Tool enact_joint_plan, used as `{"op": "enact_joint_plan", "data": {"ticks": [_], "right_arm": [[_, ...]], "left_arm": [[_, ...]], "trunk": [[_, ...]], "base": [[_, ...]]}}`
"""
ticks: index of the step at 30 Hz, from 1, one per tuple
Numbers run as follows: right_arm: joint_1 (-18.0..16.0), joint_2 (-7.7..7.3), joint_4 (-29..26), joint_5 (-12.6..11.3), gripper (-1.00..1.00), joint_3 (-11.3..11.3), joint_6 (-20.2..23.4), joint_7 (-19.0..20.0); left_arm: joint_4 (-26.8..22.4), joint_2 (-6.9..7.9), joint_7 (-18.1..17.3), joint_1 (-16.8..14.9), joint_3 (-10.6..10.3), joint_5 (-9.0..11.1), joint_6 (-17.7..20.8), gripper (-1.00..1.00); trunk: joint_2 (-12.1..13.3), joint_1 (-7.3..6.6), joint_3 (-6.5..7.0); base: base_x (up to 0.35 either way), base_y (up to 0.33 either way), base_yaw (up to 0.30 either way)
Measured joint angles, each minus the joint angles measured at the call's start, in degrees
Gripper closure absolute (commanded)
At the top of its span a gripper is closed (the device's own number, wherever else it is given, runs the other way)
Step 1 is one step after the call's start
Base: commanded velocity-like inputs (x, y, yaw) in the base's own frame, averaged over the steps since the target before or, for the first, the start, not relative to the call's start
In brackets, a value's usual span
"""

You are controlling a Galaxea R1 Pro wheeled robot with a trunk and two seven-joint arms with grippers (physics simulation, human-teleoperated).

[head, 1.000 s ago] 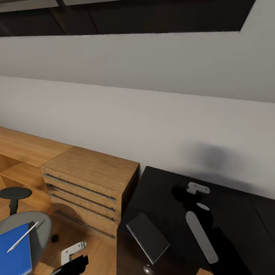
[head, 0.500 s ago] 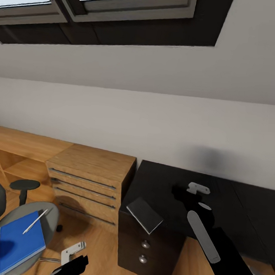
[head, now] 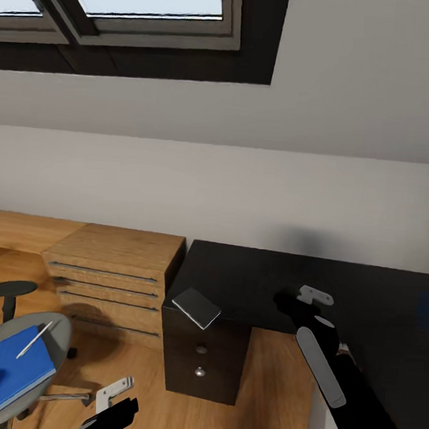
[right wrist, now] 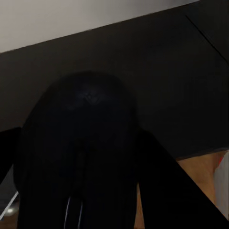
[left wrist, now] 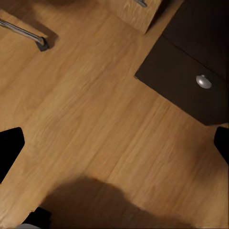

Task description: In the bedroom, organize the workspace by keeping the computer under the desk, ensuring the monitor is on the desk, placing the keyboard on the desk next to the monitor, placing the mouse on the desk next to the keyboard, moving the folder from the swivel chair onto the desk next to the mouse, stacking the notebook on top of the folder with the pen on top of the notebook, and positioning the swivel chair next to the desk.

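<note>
Now your right claw [head: 298, 305] hangs over the desk [head: 248, 275], and it seems to be closed around the mouse [right wrist: 78, 143], the dark round lump between its fingers in the right wrist view. Your left claw [head: 111, 416] is low over the wood floor, and its fingers are spread wide with nothing in them.

The notebook [head: 196, 306] lies right at the near corner of the desk. If you swing the right arm that way, you could bump it off onto the floor. If you let the mouse go from too high, it could bounce or slide.

The folder [head: 12, 369] lies on the swivel chair [head: 59, 338], with the pen [head: 33, 348] on top. The pen could roll off if you tip the folder when you lift it.
</note>
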Motion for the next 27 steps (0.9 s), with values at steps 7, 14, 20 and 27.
{"op": "enact_joint_plan", "data": {"ticks": [7, 14, 20, 27], "right_arm": [[0.00, 0.08, -0.06, -0.07, 1.00, -0.07, -0.25, 0.01], [-0.01, 0.21, -0.22, -0.05, 1.00, 0.00, -1.01, 0.04], [0.00, 0.02, 2.57, 0.00, 1.00, 0.03, -2.23, 0.92], [0.00, -0.05, 6.33, 0.54, 1.00, -0.05, -2.39, 4.53]], "left_arm": [[0.31, 0.09, -0.03, 0.00, 0.00, 0.01, 0.00, -1.00], [1.89, 0.01, -0.03, 0.01, 0.02, -0.01, 0.01, -1.00], [1.98, 0.01, -0.03, 0.00, 0.01, -0.02, 0.01, -1.00], [2.25, 0.01, 0.02, 0.00, -0.01, -0.01, 0.01, -1.00]], "trunk": [[0.00, -0.03, 0.00], [-0.01, -0.03, 0.00], [-0.01, -0.04, 0.26], [0.00, -0.03, 0.67]], "base": [[-0.083, -0.023, -0.269], [-0.004, -0.001, -0.042], [0.000, 0.000, -0.162], [0.000, 0.000, -0.205]]}}
